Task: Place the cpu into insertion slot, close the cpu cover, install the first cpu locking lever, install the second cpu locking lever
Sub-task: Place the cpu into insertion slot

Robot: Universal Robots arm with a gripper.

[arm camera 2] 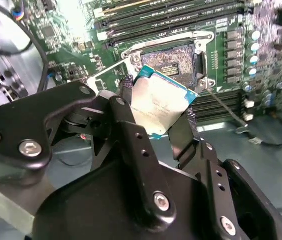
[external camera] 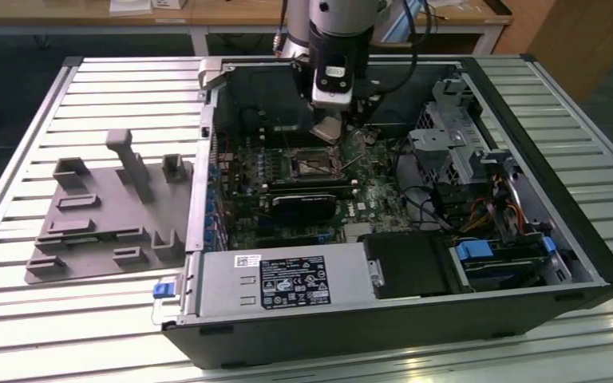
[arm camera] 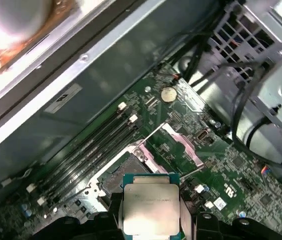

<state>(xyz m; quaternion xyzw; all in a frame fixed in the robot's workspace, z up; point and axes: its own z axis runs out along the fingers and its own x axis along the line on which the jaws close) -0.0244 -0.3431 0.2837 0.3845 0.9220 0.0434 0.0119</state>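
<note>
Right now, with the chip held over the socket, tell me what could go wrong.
1. The cpu looks skewed in the pincer relative to the insertion slot. Lowered that way, it may land crooked and damage the contacts.
2. The cpu cover stands open right beside the slot, so the chip's edge or the pincer might catch it.

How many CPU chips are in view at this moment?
1. The cpu is clamped in the gripper, close to the open insertion slot, which holds no chip.
</note>
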